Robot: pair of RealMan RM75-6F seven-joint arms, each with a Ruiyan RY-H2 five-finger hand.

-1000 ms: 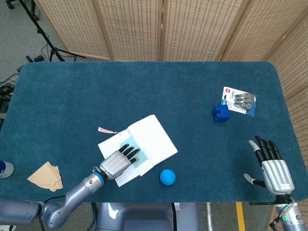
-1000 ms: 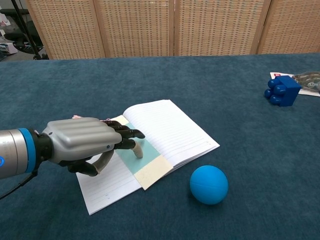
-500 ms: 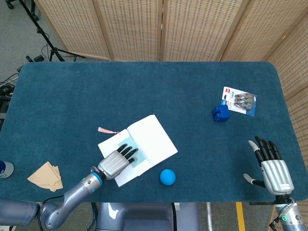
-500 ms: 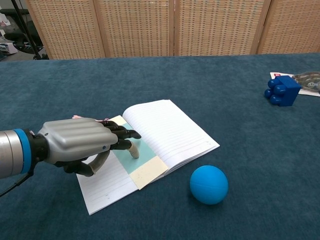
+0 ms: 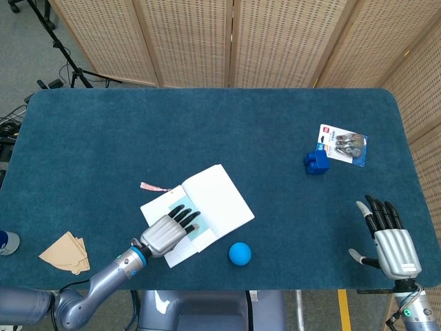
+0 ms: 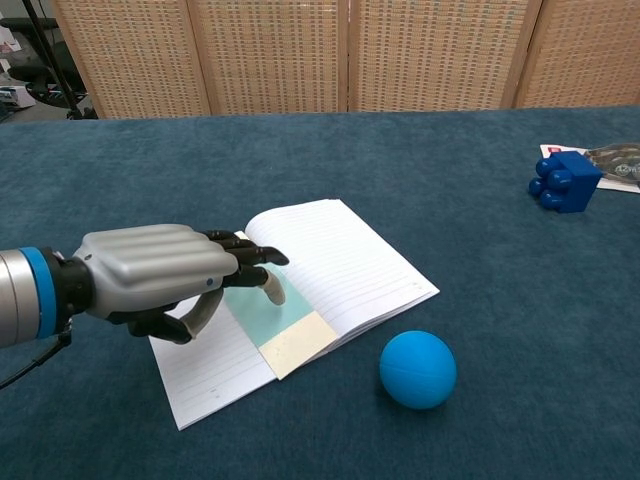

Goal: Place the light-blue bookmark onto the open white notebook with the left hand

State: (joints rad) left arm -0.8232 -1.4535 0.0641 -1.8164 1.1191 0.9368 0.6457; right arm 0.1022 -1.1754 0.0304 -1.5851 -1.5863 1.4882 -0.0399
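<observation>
Head view. The light-blue bookmark (image 5: 200, 230) lies flat along the gutter of the open white notebook (image 5: 217, 195), its pink tassel (image 5: 154, 186) trailing off the notebook's 10 o'clock corner onto the blue table cloth (image 5: 207, 131). The left hand (image 5: 167, 229) sits at the notebook's 7 o'clock edge, fingers extended over the strip. Compared with a second ago it has risen slightly. The bookmark's lower end has shifted slightly left. The right hand (image 5: 391, 241) rests idle at the table's 4 o'clock corner, fingers spread, holding nothing, unchanged. A blue ball (image 5: 240, 253) lies at the notebook's 5 o'clock, apart from it.

Chest view. The left hand (image 6: 165, 277) is lifted slightly off the page; fingers (image 6: 257, 262) are loosely extended, not clasping anything, one fingertip pointing down at the bookmark (image 6: 266, 312). I cannot tell whether that fingertip touches the strip. The bookmark's cream lower end (image 6: 296, 342) lies free on the paper. The blue toy brick (image 6: 565, 180) and the blister pack (image 6: 605, 165) sit well apart at 2 o'clock.

Judgement: the bookmark is released and resting on the notebook (image 6: 340, 265); placement looks done, only retraction of the left arm remains.
</observation>
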